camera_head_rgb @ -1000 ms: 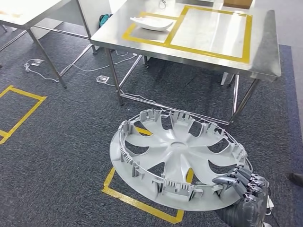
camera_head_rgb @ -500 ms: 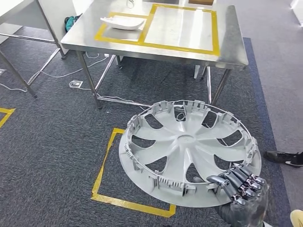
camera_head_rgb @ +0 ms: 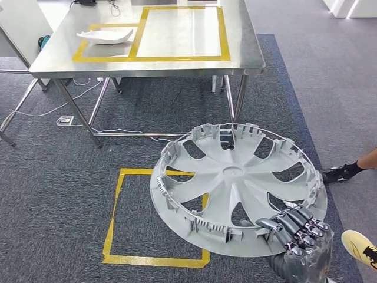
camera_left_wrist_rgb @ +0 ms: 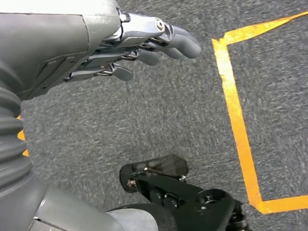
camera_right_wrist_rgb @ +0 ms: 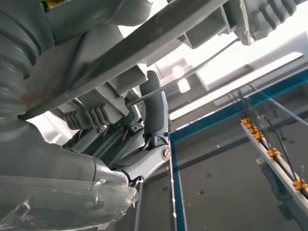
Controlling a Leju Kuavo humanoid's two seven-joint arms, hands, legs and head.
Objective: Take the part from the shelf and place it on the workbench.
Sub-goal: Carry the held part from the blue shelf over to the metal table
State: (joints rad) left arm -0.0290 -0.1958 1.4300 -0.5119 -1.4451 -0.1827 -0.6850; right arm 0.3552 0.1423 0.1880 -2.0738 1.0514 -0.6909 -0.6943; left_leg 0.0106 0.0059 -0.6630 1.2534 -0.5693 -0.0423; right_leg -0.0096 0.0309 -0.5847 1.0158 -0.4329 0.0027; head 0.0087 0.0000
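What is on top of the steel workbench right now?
On the workbench lie two yellow tape rectangles; a white curved part sits in the smaller one. Cables lie at its far edge, partly cut off.

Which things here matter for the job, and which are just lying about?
Job:
wheel cover, gripped at its rim by the right robot hand
workbench

Lying about:
white part on the bench
floor socket
person's shoes
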